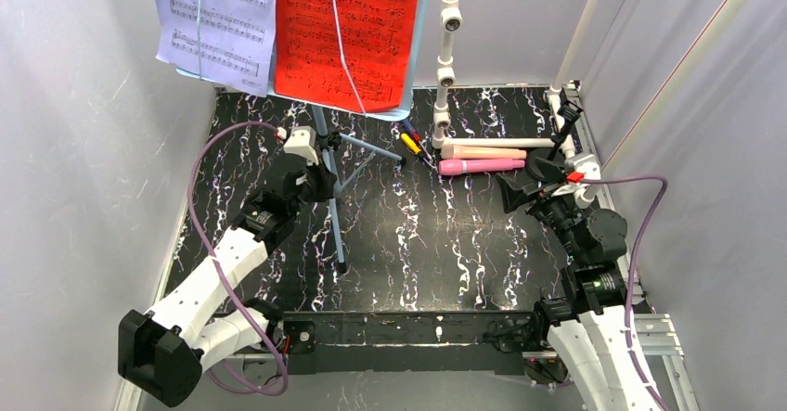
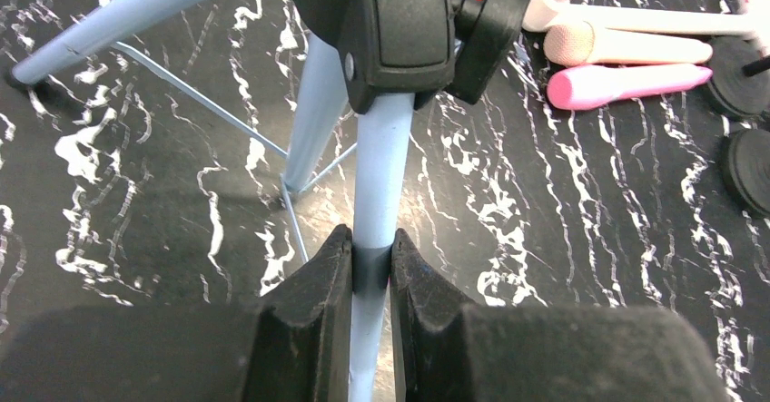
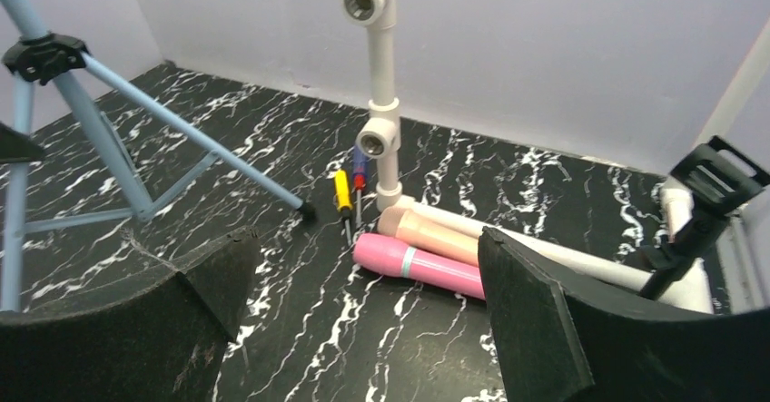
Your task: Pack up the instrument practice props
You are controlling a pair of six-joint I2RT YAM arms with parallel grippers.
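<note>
The music rack (image 1: 416,49) stands at the back left on pale-blue tripod legs (image 1: 331,202). It carries a lavender sheet-music page (image 1: 218,21) and a red page (image 1: 348,31). My left gripper (image 1: 317,177) (image 2: 370,243) is shut on one tripod leg (image 2: 381,166) just below the black hub (image 2: 399,30). A pink toy microphone (image 1: 483,166) (image 3: 418,264) and a beige one (image 1: 483,151) (image 3: 427,234) lie side by side at the back right. My right gripper (image 1: 527,188) (image 3: 365,239) hovers open just in front of them, holding nothing. Black round-based holders (image 2: 740,75) (image 3: 717,180) stand near the right wall.
A white PVC pipe frame (image 1: 446,58) (image 3: 381,102) rises behind the microphones, and its base pipe (image 1: 496,142) lies along them. Two screwdrivers, one yellow (image 3: 342,198) and one red and blue (image 1: 408,134), lie beside the frame. Pale walls close in on the left, back and right.
</note>
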